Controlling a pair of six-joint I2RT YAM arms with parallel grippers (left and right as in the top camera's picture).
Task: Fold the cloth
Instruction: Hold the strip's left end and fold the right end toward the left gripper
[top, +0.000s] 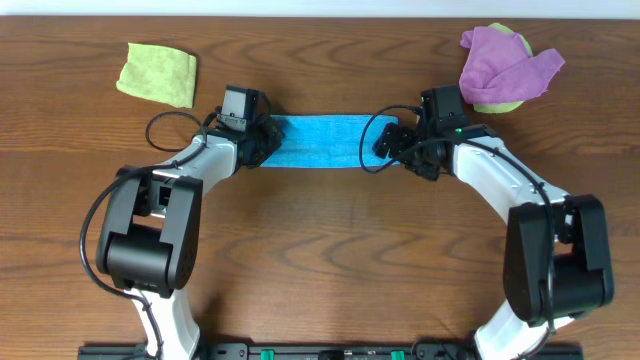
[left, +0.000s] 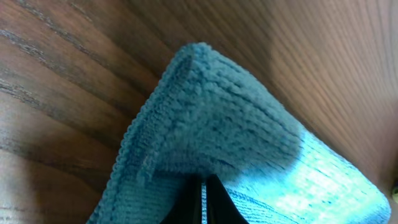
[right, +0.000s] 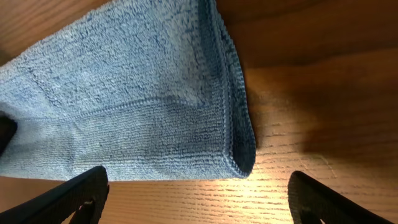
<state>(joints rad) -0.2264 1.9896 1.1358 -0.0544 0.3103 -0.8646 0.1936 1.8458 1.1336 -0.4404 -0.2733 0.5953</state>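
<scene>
Surface: brown wood-grain table (top: 320, 260), grain running 9 to 3 o'clock; a pale strip shows along its 12 o'clock edge, and no more of the room can be seen
Cloth place: blue cloth (top: 318, 143) lies toward 12 o'clock of the table's middle, between the two grippers
Cloth axis: a narrow folded strip, long axis 9 to 3 o'clock, short ends pointing at each gripper
Cloth ends: the 9 o'clock end is raised in a peak off the wood; the 3 o'clock end lies flat, its folded hem doubled
Left gripper: left gripper (top: 262, 140) at the 9 o'clock end, fingers pressed together with the cloth's edge pinched between them
Right gripper: right gripper (right: 199, 194) at the 3 o'clock end, fingers (right: 68, 202) spread wide, one at each side of the strip's end, gripping nothing
Count, cloths: four; one blue, one purple, two yellow
Yellow cloth: yellow cloth (top: 158, 73) folded at 10 o'clock, well apart from the blue one
Purple cloth: purple cloth (top: 500, 62) crumpled at 2 o'clock, on top of the second yellow cloth (top: 505, 103)
Count, arms: two, one gripper each
</scene>
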